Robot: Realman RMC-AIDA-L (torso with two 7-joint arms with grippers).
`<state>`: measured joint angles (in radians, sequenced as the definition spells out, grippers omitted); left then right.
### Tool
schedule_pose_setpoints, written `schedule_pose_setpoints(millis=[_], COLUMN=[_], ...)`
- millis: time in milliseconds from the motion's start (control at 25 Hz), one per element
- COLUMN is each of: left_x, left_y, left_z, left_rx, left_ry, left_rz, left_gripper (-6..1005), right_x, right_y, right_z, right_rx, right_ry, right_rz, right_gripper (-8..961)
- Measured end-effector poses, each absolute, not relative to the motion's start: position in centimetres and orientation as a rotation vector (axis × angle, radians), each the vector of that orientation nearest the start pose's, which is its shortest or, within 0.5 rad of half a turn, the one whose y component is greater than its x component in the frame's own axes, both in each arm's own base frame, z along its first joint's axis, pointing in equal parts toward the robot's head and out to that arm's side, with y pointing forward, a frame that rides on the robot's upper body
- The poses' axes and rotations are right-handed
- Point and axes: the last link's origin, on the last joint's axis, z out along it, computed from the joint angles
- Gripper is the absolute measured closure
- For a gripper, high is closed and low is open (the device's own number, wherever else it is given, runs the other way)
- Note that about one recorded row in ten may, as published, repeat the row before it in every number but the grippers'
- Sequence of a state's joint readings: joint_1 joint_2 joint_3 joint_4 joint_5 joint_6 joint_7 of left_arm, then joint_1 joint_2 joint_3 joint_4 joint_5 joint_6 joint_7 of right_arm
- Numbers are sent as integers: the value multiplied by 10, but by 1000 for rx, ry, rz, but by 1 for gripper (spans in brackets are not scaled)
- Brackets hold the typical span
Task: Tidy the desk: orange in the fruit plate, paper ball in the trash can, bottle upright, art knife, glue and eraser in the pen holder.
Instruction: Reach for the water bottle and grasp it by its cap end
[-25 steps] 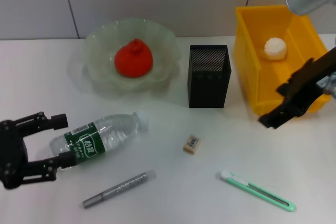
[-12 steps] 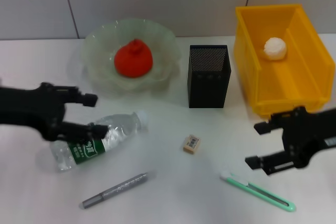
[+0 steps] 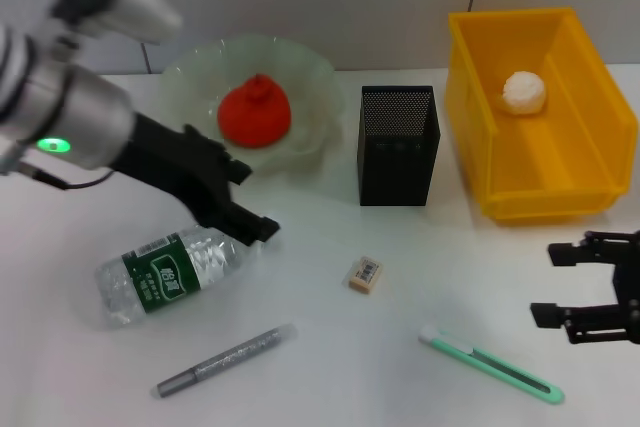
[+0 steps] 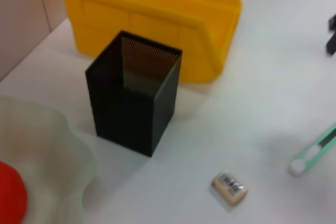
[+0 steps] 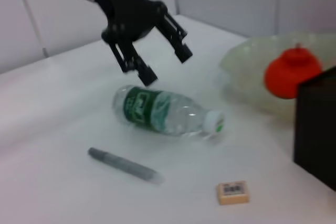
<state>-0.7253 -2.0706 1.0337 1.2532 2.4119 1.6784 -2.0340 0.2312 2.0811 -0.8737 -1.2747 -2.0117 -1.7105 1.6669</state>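
The bottle (image 3: 168,275) lies on its side on the desk (image 3: 330,387); it also shows in the right wrist view (image 5: 163,113). My left gripper (image 3: 250,202) hangs open just above its cap end, empty, and shows in the right wrist view (image 5: 165,65). The orange (image 3: 255,112) sits in the fruit plate (image 3: 190,77). The paper ball (image 3: 524,92) lies in the trash can (image 3: 480,147). The eraser (image 3: 365,274), the glue (image 3: 225,359) and the art knife (image 3: 490,364) lie on the desk. The pen holder (image 3: 398,145) stands upright. My right gripper (image 3: 548,284) is open and empty, to the right of the knife.
The pen holder (image 4: 136,98) stands between the fruit plate (image 4: 47,150) and the trash can (image 4: 157,19). A tiled wall runs behind the desk. The eraser (image 4: 229,188) lies in front of the pen holder.
My left arm has swung sideways and now reaches from the upper left over the bottle's cap end. The bottle has not moved. My right gripper has moved from the trash can to the front right.
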Motion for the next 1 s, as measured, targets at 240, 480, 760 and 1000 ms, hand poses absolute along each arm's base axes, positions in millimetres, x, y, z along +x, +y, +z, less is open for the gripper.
schedule_pose_setpoints(millis=[240, 480, 760, 1000], left_x=[-147, -148, -162, -168], left_y=[382, 388, 390, 398], left_z=[0, -33, -57, -66], left_rx=[-2811, -2684, -2653, -2635], left_ry=[-416, -380, -376, -390], left_rz=[367, 497, 585, 603], left_gripper=[159, 158, 188, 218], right_x=[278, 278, 278, 276], right_y=[275, 274, 275, 277], right_z=[69, 67, 62, 61], right_rx=[-2716, -2718, -2733, -2739], right_ry=[628, 633, 658, 650], right_rz=[392, 397, 419, 424], right_gripper=[156, 160, 164, 168])
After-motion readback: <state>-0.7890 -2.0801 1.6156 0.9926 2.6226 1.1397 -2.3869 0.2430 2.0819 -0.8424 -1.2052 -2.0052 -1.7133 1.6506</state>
